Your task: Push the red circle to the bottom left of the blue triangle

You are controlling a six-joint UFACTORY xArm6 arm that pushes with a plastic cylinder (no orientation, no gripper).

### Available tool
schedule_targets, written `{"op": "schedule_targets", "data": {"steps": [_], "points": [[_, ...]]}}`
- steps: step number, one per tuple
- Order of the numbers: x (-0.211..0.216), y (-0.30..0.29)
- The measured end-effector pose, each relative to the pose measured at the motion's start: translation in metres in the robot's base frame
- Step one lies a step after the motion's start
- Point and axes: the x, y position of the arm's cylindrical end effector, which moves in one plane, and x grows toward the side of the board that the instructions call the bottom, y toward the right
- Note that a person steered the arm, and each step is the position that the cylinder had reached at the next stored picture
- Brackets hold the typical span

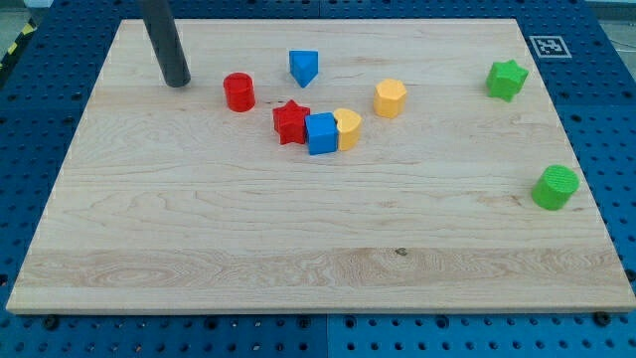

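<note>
The red circle (238, 91) stands on the wooden board (298, 239) in the upper middle. The blue triangle (304, 68) is to its right and slightly higher, a short gap away. My tip (178, 83) rests on the board to the left of the red circle, a little apart from it and not touching. The dark rod rises from the tip toward the view's top.
A red star (290, 122), a blue cube (321, 133) and a yellow heart (347, 128) sit pressed together below the triangle. A yellow hexagon (391, 98) is to their right. A green star (506, 80) and a green circle (555, 187) are at the view's right.
</note>
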Motion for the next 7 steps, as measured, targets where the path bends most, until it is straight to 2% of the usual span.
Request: {"op": "schedule_targets", "data": {"steps": [2,4,5,7], "points": [[0.000,0.053],[0.002,-0.007],[0.010,0.018],[0.011,0.113]]}}
